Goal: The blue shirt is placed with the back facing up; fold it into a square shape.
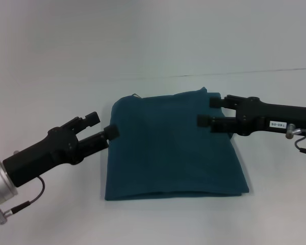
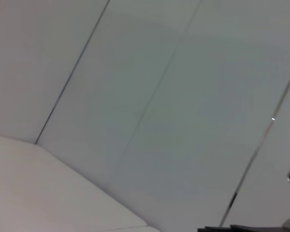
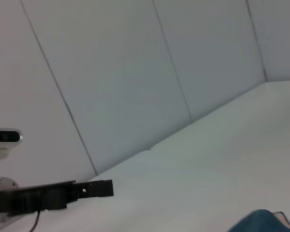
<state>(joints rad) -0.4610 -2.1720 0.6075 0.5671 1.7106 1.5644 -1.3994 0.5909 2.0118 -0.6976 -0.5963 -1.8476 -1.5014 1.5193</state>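
- The blue shirt (image 1: 173, 148) is seen lying flat on the white bench (image 1: 51, 92), folded into a roughly four-sided block at the middle of the head view.
- Its near edge is straight and shows layered cloth at the near right corner; its left edge runs nearly straight from front to back.
- The far edge is uneven, with a small peak of cloth towards the far right corner, and the right edge slants outward towards the front.
- The left end effector (image 1: 103, 126) is held just beside the shirt's far left corner, its two fingers spread apart with nothing between them; whether the lower fingertip touches the cloth cannot be told.
- The right end effector (image 1: 207, 112) is held over the shirt's far right part, its two fingers parted and empty, pointing towards the middle of the cloth.
- Bare bench is seen on every side of the shirt: a wide band beyond the far edge up to the wall, and open strips to the left, the right and the front.
- In the right wrist view a corner of the shirt (image 3: 261, 221) is seen at the frame's edge, with the left end effector (image 3: 99, 188) farther off over open bench.
- In the left wrist view pale panelled wall (image 2: 150, 96) and bench surface are shown, with part of the right end effector at the bottom right edge.
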